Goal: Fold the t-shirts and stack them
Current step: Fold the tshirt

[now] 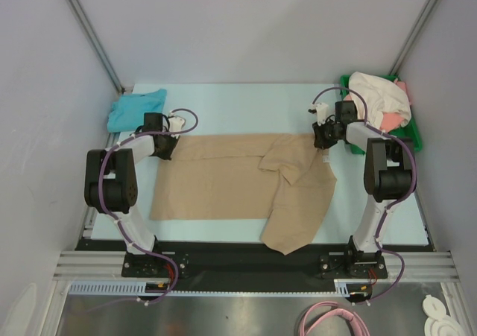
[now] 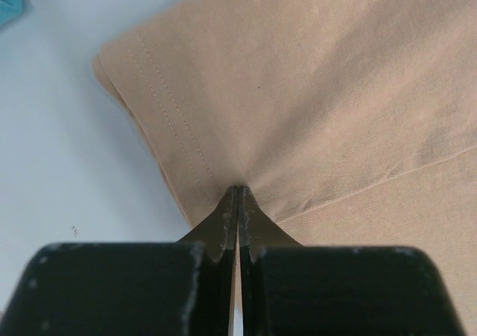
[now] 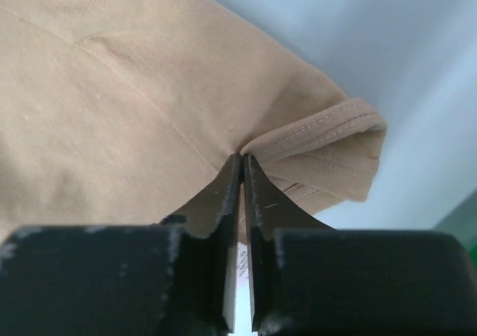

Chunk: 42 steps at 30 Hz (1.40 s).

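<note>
The tan t-shirt (image 1: 238,187) lies spread across the middle of the worktop (image 1: 246,105). Its 3 o'clock part is folded over in a loose flap, which trails toward 5 o'clock past the near edge. The left fingers (image 1: 165,151) are at its 10 o'clock corner and the right fingers (image 1: 320,138) at its 2 o'clock corner.

The top view does not show the grip; the wrist views do. In the left wrist view the left fingers (image 2: 235,202) are clenched on the tan t-shirt (image 2: 313,90) just inside a double-stitched hem, with creases fanning out from the pinch. In the right wrist view the right fingers (image 3: 237,173) are clenched on the cloth (image 3: 112,90) beside a stitched, rolled-over hem at 2 o'clock.

Only the top view shows the rest. A teal t-shirt (image 1: 136,109) lies folded at 10 o'clock on the worktop, near the left fingers but apart from the tan cloth; a sliver of it (image 2: 7,1) shows in the left wrist view. A green tray (image 1: 414,138) sits at 2 o'clock and holds a heaped cream t-shirt (image 1: 376,94) with a coral-pink t-shirt (image 1: 401,90) partly under it
</note>
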Motion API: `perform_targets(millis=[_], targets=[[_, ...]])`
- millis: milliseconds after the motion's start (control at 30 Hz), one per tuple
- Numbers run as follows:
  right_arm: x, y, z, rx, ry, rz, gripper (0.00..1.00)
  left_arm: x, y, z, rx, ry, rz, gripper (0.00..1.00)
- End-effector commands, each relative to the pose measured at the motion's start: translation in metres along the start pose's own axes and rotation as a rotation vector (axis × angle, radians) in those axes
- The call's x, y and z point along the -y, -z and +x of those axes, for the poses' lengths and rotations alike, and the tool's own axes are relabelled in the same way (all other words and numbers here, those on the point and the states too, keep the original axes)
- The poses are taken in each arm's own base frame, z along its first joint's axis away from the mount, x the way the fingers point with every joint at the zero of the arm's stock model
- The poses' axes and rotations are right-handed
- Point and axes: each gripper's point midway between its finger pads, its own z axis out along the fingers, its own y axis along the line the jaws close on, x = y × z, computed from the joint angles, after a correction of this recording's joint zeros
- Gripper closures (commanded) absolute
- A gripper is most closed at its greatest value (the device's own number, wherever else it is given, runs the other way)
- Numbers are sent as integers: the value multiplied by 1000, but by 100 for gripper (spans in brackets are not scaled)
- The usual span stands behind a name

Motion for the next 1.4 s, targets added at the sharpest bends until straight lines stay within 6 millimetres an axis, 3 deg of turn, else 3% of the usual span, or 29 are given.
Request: perform_targets(millis=[0, 67, 400, 800, 967, 1033, 1067, 1100, 1133, 1167, 1200, 1233, 1300, 1333, 1367], targets=[[9, 0, -6, -8, -1, 44, 94, -3, -1, 6, -21, 14, -1, 100], [13, 1, -7, -1, 5, 65, 100, -3, -2, 6, -25, 14, -2, 100], [40, 4, -14, 12, 22, 187, 100, -15, -9, 11, -54, -3, -61, 100], [63, 1, -17, 8, 17, 267, 100, -38, -15, 2, -56, -28, -151, 100], [68, 7, -24, 34, 14, 304, 96, -43, -5, -11, -1, -24, -184, 100], [72, 22, -37, 78, 32, 340, 94, -48, 9, -20, 50, -16, -219, 100], [69, 25, -34, 84, 35, 340, 91, -49, 13, -22, 63, -17, -229, 99], [65, 30, -37, 101, 44, 335, 76, -50, 25, -27, 90, -15, -242, 100], [59, 47, -54, 163, 65, 328, 69, -48, 31, -30, 108, -11, -243, 100], [54, 55, -56, 181, 72, 321, 65, -46, 36, -31, 120, -10, -237, 100], [45, 58, -52, 187, 78, 298, 62, -42, 50, -36, 158, -14, -229, 100], [33, 79, -66, 246, 118, 280, 61, -38, 56, -38, 172, -16, -225, 99], [17, 91, -59, 261, 145, 247, 61, -35, 75, -43, 212, -16, -231, 98], [1, 96, -58, 269, 190, 186, 60, -23, 78, -46, 218, -31, -203, 98], [-10, 113, -64, 302, 234, 168, 61, -20, 86, -48, 236, -34, -201, 97]])
